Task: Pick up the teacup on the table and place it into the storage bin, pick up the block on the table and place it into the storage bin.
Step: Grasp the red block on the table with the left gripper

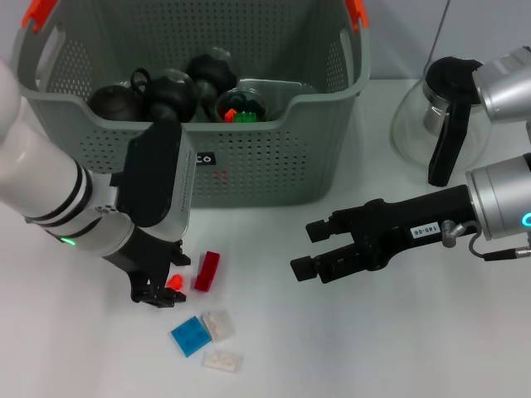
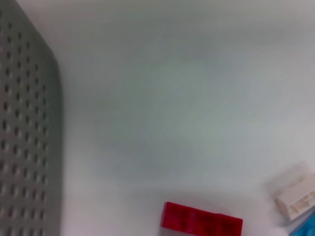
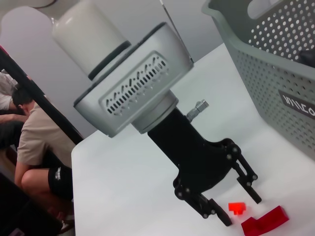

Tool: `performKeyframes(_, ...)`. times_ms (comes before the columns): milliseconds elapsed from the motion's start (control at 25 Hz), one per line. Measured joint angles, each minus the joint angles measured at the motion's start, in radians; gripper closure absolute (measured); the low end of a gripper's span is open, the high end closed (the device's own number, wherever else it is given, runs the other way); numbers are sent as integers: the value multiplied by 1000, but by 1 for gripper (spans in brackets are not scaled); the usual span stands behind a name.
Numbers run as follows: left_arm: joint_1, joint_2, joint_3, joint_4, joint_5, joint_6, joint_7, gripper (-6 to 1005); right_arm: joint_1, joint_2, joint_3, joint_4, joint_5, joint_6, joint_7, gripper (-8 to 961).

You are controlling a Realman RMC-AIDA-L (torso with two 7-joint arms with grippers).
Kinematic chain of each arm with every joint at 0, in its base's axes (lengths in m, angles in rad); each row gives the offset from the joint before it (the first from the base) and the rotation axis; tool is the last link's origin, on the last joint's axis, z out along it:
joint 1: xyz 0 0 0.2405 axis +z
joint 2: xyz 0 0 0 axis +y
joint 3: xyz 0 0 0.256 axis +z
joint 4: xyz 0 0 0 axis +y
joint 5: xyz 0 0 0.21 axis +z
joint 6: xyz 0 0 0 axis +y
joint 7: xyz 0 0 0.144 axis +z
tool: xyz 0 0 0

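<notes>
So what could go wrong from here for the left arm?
The left gripper stands open around a small orange block, with the red block close beside it: closing may nudge the red one. The orange block is tiny, so it may slip out on the lift to the bin.

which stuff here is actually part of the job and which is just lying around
Part of the job:
- storage bin
- small orange-red block, between the open fingers of the left claw
- red block, blue block and two white blocks on the table

Just there:
- glass jug beside the bin
- right claw, open, holding nothing
</notes>
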Motion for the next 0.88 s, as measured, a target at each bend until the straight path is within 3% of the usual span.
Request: performKeyframes(880,-6,1,-2,-10,33,11,-23,654,-5,-2,1,5,-1,12,-3,23)
